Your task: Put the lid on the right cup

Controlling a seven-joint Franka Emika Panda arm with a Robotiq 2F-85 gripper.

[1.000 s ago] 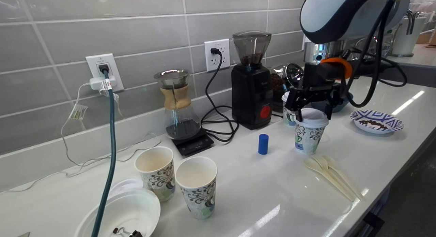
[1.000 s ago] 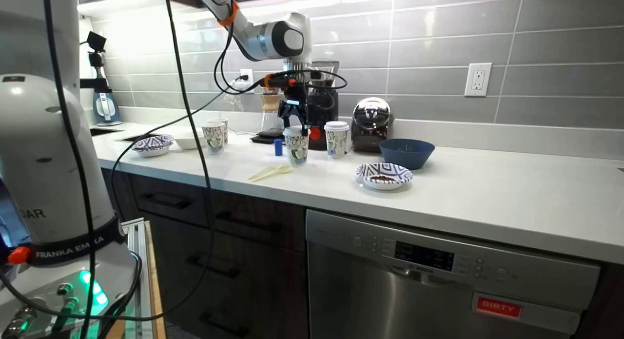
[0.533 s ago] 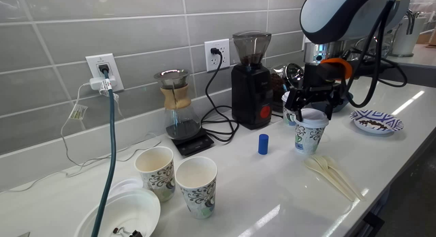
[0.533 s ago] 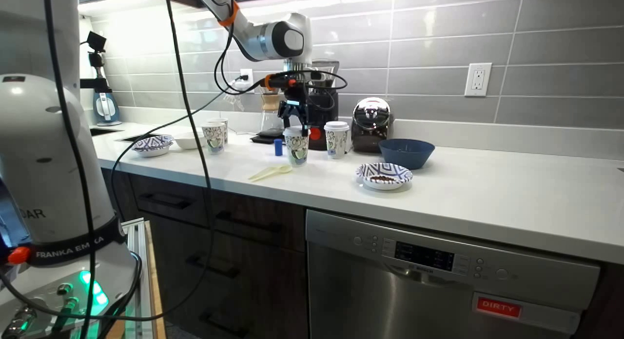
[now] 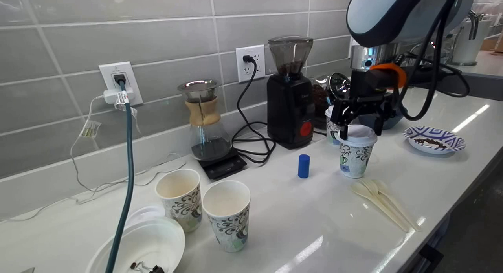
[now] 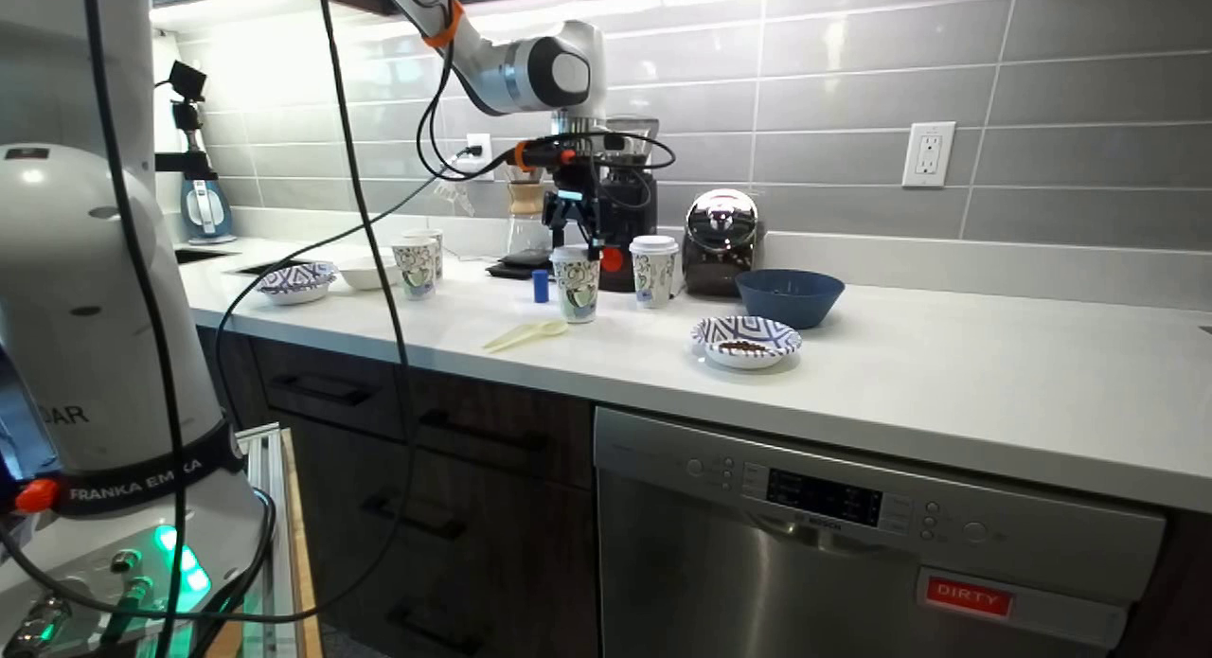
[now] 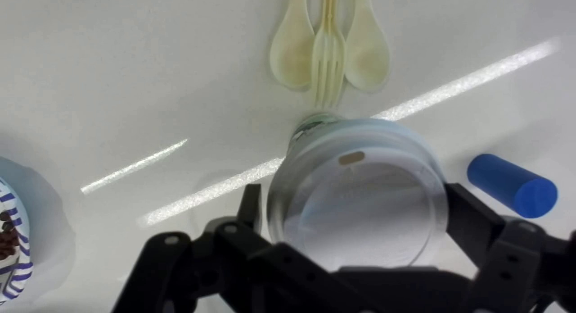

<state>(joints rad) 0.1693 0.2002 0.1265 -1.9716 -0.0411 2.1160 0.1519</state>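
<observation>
The lid (image 7: 366, 214), white with a small drinking hole, rests on top of the right cup (image 5: 355, 160), a patterned white paper cup standing on the counter. How firmly it is seated I cannot tell. My gripper (image 5: 361, 129) comes down from above with its jaws spread to both sides of the lid. In the wrist view a gap shows between one of the fingers (image 7: 250, 207) and the lid, while the opposite finger looks close against the edge. In an exterior view the same cup (image 6: 578, 291) stands upright below the fingertips.
Another lidded cup (image 6: 653, 275) stands beside, near the grinder (image 5: 290, 108). Pale cutlery (image 7: 330, 56) and a blue cylinder (image 5: 303, 166) lie close by. Further off are a patterned bowl with beans (image 5: 434, 141), a blue bowl (image 6: 789, 296) and two lidless cups (image 5: 228, 216).
My gripper has risen slightly. The cup with its lid has shifted a little and looks less tilted than before.
</observation>
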